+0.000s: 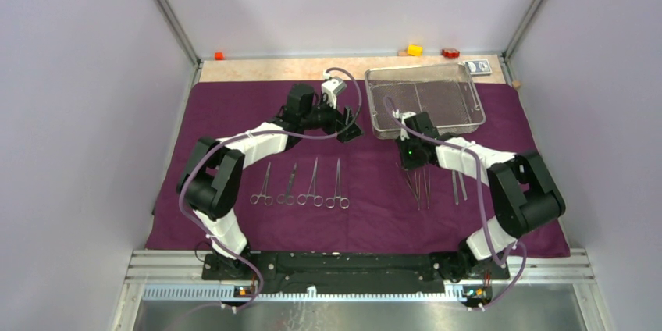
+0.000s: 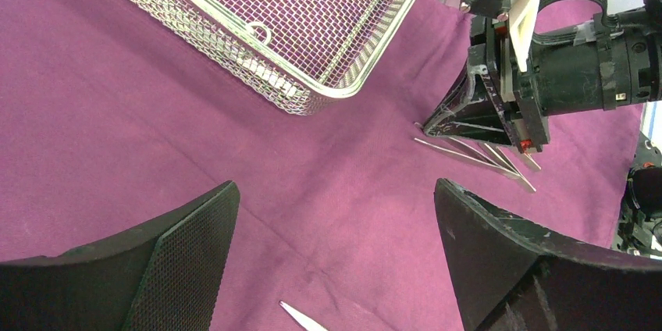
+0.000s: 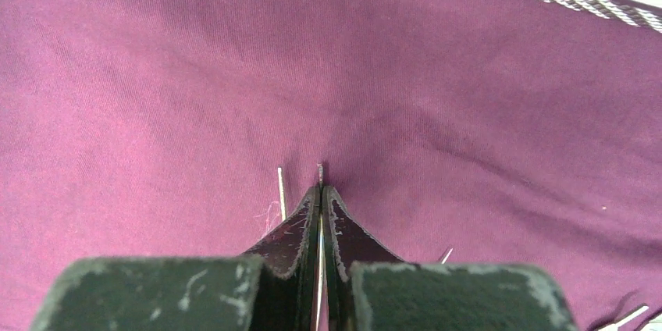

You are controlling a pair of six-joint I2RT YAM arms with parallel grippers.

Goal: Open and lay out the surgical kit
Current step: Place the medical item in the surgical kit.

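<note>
The dark purple cloth wrap (image 1: pixel 375 218) lies spread flat over the table. On its far right stands the wire-mesh tray (image 1: pixel 445 101), also seen in the left wrist view (image 2: pixel 312 97). Several ring-handled clamps (image 1: pixel 300 186) lie in a row at centre left. Slim tweezers (image 1: pixel 459 184) lie at centre right, with more beside them (image 1: pixel 418 184). My right gripper (image 3: pixel 320 186) is down on the cloth, shut on one thin steel tweezer (image 3: pixel 319 169); another tweezer tip (image 3: pixel 281 190) shows just to its left. My left gripper (image 2: pixel 336 190) hovers open over bare cloth, left of the tray.
A yellow block (image 1: pixel 414 50), a red block (image 1: pixel 450 53) and a blue-white card packet (image 1: pixel 478 67) sit behind the tray. An orange block (image 1: pixel 219 55) sits at the far left corner. Frame posts and side walls enclose the table.
</note>
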